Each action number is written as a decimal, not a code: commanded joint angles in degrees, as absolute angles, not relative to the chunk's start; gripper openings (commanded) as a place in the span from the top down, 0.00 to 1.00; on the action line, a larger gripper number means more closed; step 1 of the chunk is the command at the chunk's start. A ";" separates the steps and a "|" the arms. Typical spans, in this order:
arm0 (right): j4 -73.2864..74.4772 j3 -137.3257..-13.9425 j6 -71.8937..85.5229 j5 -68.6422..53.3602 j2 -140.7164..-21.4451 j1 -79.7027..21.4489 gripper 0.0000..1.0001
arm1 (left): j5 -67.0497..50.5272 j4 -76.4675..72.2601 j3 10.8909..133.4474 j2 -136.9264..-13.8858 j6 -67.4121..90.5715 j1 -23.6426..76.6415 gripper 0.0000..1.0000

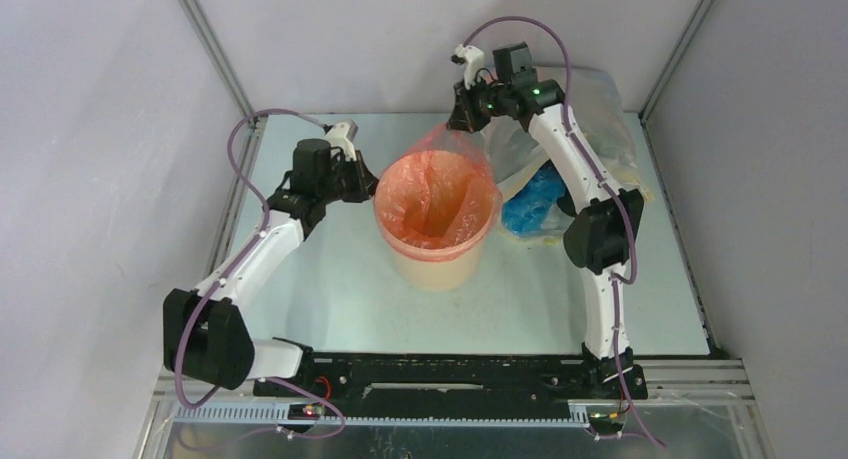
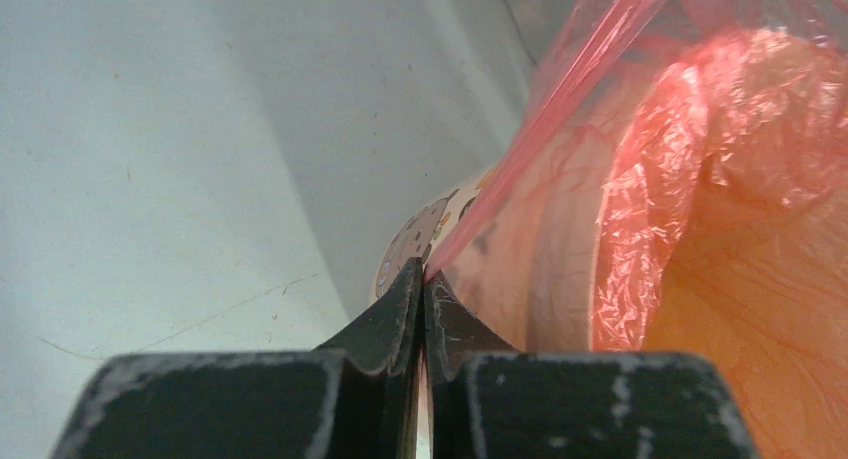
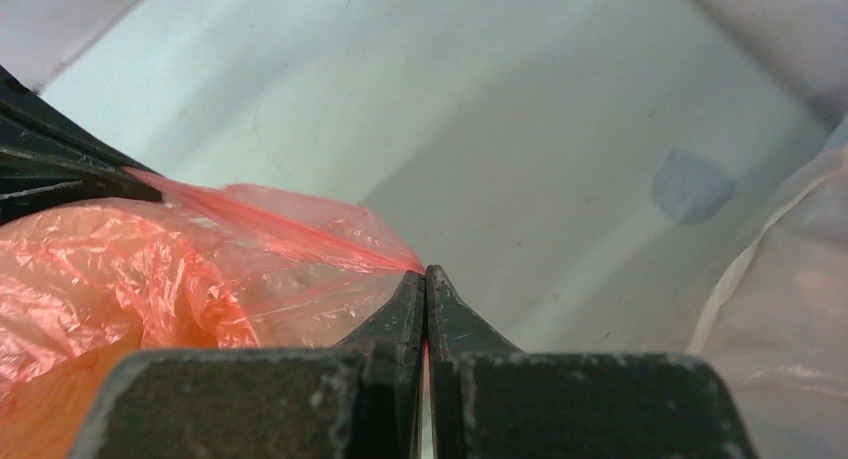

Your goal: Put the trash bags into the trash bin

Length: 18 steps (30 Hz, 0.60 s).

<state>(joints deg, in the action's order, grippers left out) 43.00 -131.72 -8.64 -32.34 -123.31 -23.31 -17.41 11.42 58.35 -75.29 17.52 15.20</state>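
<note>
We see the trash bin point(image 1: 437, 261) standing upright in the middle of the table point(image 1: 330, 279), between the two arms. Its long axis is vertical and its open mouth points straight up. A thin red bag point(image 1: 436, 194) sits inside it, its edge folded out over most of the rim.

The left gripper point(image 2: 421, 279) is at the bin's left side, close by the outer wall. Its jaws are pressed together on a pinch of the red film, which runs taut up and away from the tips. The right gripper point(image 3: 425, 277) is at the far side of the bin, above the rim. Its jaws are likewise closed tight on a corner of the same bag, lifting that edge into a peak.

To the right of the bin, under the right arm, lies a heap of clear plastic point(image 1: 600, 119) with a crumpled blue piece point(image 1: 530, 207) against it.
</note>
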 commanded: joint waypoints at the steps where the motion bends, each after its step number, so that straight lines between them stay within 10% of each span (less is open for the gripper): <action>1: 45.77 -133.81 -0.31 -41.64 -125.03 -19.90 1.00 | -13.95 13.13 61.38 -76.73 16.43 15.12 0.94; 9: 44.01 -125.23 1.44 -44.06 -124.19 -18.83 1.00 | -15.03 15.06 62.85 -79.16 16.87 15.07 1.00; 18: 45.82 -123.21 3.54 -31.44 -116.57 -18.19 0.69 | -15.21 15.03 62.28 -77.94 16.78 15.03 1.00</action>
<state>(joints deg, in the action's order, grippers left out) 46.00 -122.37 1.63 -38.30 -125.49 -18.79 -15.18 14.90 60.99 -79.20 17.50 15.25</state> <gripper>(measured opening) 0.243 0.009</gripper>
